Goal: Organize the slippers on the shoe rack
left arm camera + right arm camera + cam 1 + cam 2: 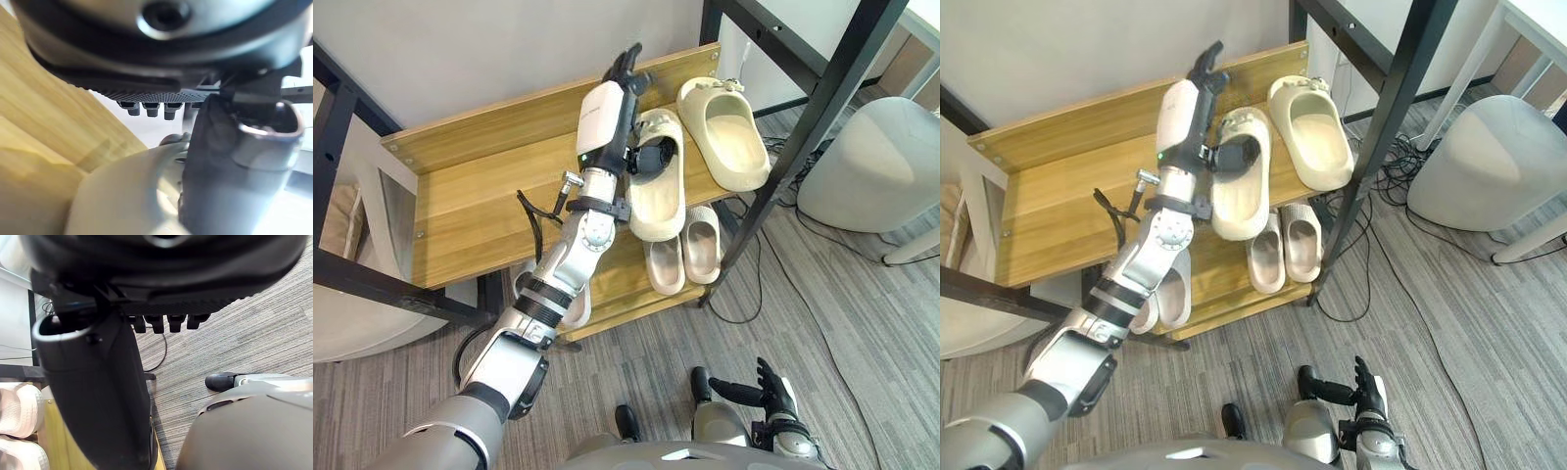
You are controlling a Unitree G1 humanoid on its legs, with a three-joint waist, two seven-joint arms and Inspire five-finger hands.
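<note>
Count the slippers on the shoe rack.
6. Top shelf: one cream slipper at the left hand, another right of it. Lower shelf: a beige pair, plus two white slippers partly behind the arm; more may be hidden.

- A black metal post [803, 147] slants down across the right side, with more black bars [372, 284] over on the left.
- A pale grey rounded seat [871, 162] sits on the floor to the right of the post.
- A tangle of thin cables [1391, 157] lies between the post and the wall.
- Grey striped carpet [822, 323] covers the floor.
- A plain pale wall [460, 49] stands behind.
</note>
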